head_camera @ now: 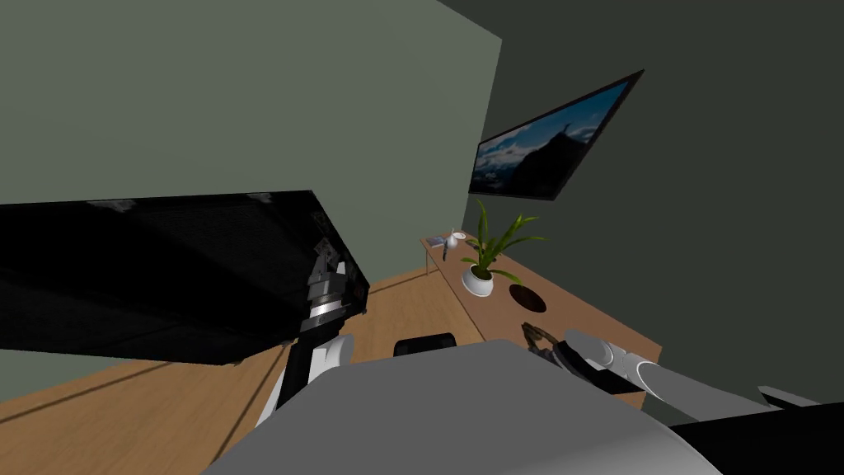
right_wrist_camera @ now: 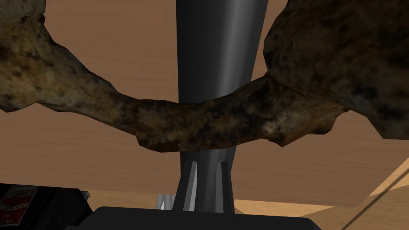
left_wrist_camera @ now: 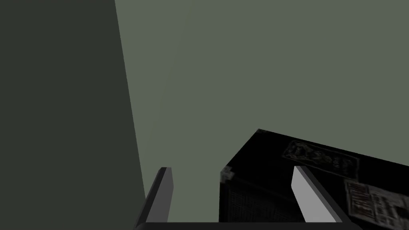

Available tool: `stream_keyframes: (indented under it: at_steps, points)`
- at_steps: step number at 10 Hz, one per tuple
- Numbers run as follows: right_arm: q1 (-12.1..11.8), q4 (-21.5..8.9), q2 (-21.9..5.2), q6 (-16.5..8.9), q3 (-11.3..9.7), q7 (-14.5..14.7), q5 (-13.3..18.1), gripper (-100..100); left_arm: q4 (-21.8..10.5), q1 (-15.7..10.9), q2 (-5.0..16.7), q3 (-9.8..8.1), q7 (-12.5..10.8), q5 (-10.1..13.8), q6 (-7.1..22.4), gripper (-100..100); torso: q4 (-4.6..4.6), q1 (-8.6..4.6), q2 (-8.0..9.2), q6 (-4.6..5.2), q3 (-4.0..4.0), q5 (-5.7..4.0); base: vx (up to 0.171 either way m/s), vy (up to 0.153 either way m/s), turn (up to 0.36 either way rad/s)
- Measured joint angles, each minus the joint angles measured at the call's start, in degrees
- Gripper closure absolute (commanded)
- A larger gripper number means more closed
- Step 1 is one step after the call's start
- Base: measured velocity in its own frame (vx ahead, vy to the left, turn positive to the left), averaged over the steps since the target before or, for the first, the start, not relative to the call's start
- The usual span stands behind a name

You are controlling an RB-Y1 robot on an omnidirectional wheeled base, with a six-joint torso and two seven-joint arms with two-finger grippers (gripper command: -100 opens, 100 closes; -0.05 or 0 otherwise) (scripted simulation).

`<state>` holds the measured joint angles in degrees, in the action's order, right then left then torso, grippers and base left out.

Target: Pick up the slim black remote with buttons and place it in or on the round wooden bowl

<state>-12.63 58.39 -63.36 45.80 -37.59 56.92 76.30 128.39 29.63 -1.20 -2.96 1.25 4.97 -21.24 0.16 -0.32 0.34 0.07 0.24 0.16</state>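
My right gripper [right_wrist_camera: 207, 167] is shut on the slim dark remote [right_wrist_camera: 215, 48], which rises straight out from between the fingers. A rough, mottled brown branch-like object [right_wrist_camera: 179, 119] crosses in front of the remote, very close to the hand. In the head view the right gripper [head_camera: 540, 338] is low over the near part of the wooden table [head_camera: 602, 326], with a brown curved piece at its tip. A dark round bowl [head_camera: 527, 298] lies on the table just beyond it. My left gripper [left_wrist_camera: 233, 169] is open and holds nothing, raised beside a big black box [left_wrist_camera: 271, 175].
A leafy plant in a white pot [head_camera: 485, 262] stands on the table just past the dark bowl, with small items [head_camera: 449, 241] at the far end. A framed mountain picture [head_camera: 548, 144] hangs on the wall. The black box [head_camera: 165, 272] spreads across the left.
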Motion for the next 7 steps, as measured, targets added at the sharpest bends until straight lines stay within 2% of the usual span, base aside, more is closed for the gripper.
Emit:
stream_keyframes:
  at_steps: [5, 7]
  points:
    - [1.1, -4.0, -2.3, 2.3, -2.0, -5.4, -4.8, 100, 0.0, 0.0, 0.0, 0.00, 0.0, 0.0, 0.0, 0, 0.00, 0.12, 0.03, -0.03, 0.02, 0.08, -0.207, -0.085, 0.393]
    - [0.8, -4.3, -3.5, 2.5, -2.8, -7.9, -6.8, 100, 0.0, 0.0, 0.0, -0.01, 0.0, 0.0, 0.0, 0, 0.02, 0.16, 0.06, -0.03, 0.05, 0.11, -0.190, -0.049, 0.411]
